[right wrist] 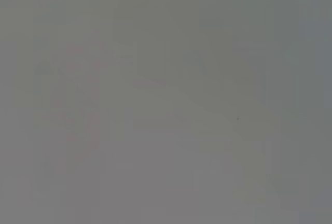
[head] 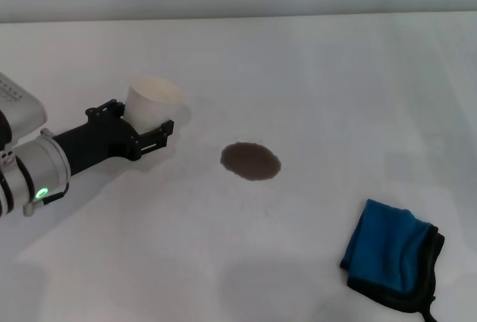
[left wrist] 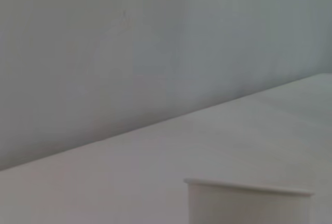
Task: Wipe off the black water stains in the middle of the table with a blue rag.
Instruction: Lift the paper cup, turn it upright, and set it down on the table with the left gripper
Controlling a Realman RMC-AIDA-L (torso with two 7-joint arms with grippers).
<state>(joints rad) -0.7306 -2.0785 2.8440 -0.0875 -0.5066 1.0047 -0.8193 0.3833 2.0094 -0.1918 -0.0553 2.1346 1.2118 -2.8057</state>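
The black water stain (head: 251, 161) is a dark brown oval puddle in the middle of the white table (head: 335, 83). The blue rag (head: 390, 252), black-edged and folded, lies at the front right, well apart from the stain. My left gripper (head: 141, 119) is at the left of the table, left of the stain, with its black fingers (head: 165, 131) shut on either side of an upright white paper cup (head: 151, 100). The cup's rim also shows in the left wrist view (left wrist: 249, 189). My right gripper is out of view; the right wrist view shows only plain grey.
The table's far edge (head: 238, 18) meets a pale wall behind. My left arm's silver wrist (head: 37, 173) reaches in from the left edge.
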